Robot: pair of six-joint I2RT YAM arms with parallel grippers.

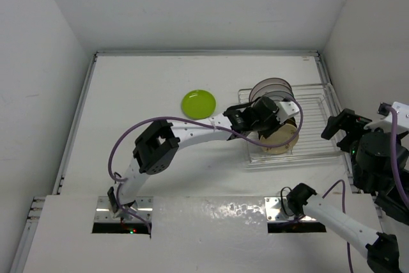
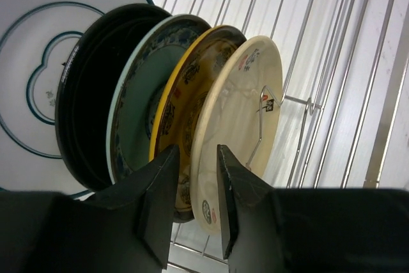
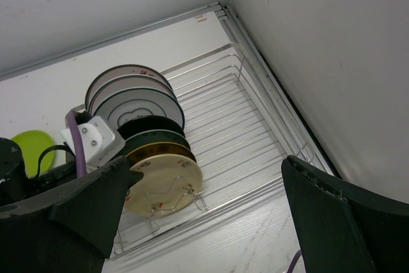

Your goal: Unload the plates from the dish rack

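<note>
The silver wire dish rack (image 1: 319, 103) holds a row of upright plates. In the left wrist view, from left, they are white with teal lines (image 2: 32, 62), dark (image 2: 86, 94), teal-patterned (image 2: 137, 113), yellow-rimmed (image 2: 185, 81) and cream with orange-red marks (image 2: 239, 107). My left gripper (image 2: 197, 158) is shut on the cream plate's rim, one finger behind it and one in front. The plate still stands at the front of the row (image 1: 281, 137). A lime green plate (image 1: 198, 103) lies flat on the table, left of the rack. My right gripper (image 3: 211, 215) is wide open and empty, above the rack's near right corner (image 1: 345, 127).
The rack (image 3: 243, 113) sits close to the right wall (image 3: 319, 62) and the table's raised back rim (image 1: 204, 52). The right half of the rack is bare wire. The left arm (image 1: 185, 133) stretches across the table's middle towards the rack.
</note>
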